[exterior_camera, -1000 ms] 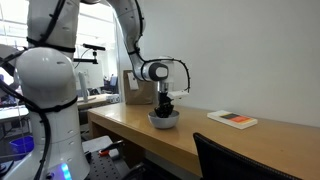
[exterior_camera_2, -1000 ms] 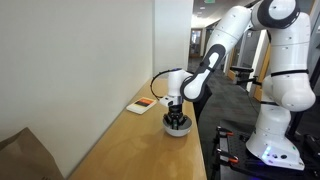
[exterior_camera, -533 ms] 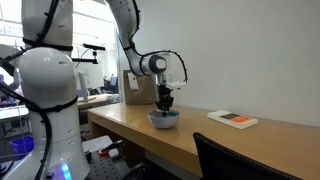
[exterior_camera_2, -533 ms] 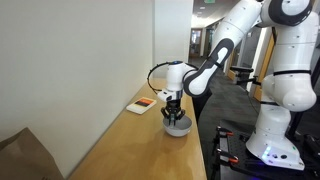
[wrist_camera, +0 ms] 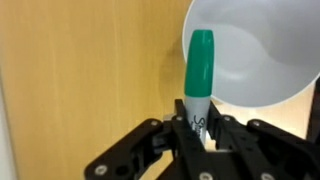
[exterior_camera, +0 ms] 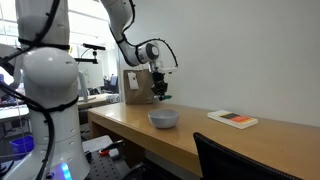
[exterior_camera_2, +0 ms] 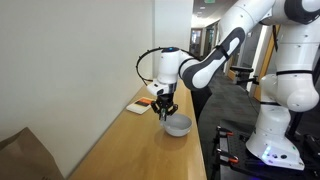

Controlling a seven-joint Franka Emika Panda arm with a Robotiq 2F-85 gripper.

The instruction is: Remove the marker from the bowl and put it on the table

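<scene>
1. Bare worktop (wrist_camera: 80,70) fills the left of the wrist view.
2. The end effector (wrist_camera: 202,128) is clenched on the green-capped marker (wrist_camera: 201,60), which hangs above the worktop.
3. The bowl (wrist_camera: 260,50) sits below, near the worktop's front edge.

The arm (exterior_camera: 122,35) is seen arched overhead, the wrist (exterior_camera: 152,52) is bent so that the end effector (exterior_camera: 159,97) is pointed straight down, and its black fingers (wrist_camera: 178,125) are closed on the barrel of the marker (wrist_camera: 201,70), which is held roughly level.
</scene>
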